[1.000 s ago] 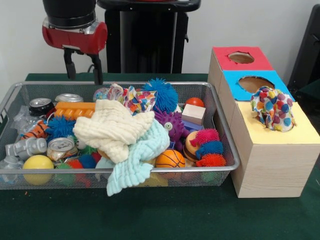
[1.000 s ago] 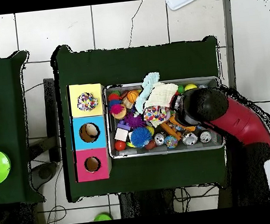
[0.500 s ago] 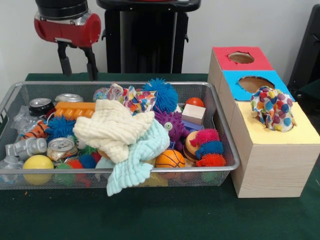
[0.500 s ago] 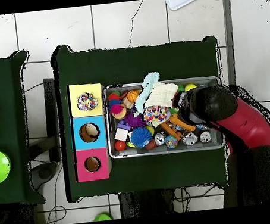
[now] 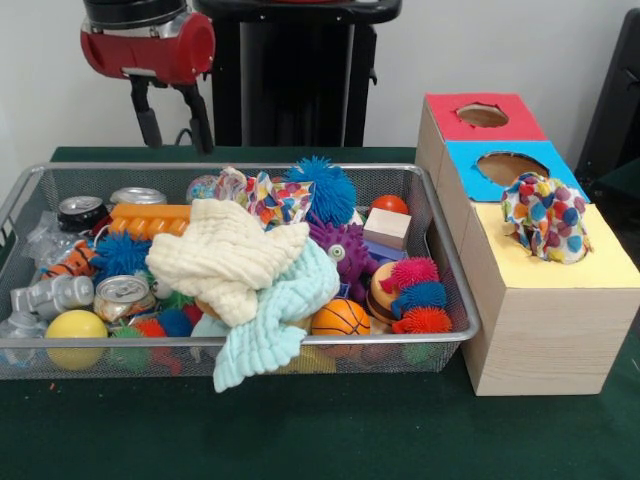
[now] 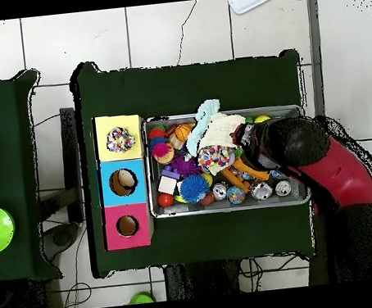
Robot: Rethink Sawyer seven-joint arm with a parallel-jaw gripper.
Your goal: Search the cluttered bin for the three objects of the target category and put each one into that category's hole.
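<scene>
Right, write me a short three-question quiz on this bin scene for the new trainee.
1. True or false: a spotted cloth sits in the hole of the yellow-topped box.
2. The mint cloth hangs over which wall of the wire basket in the front view? A) the near one B) the far one C) the right one
3. Fill in: the claw hangs empty and ____ above the basket's far rim.

Key: 1 true; 2 A; 3 open.
</scene>
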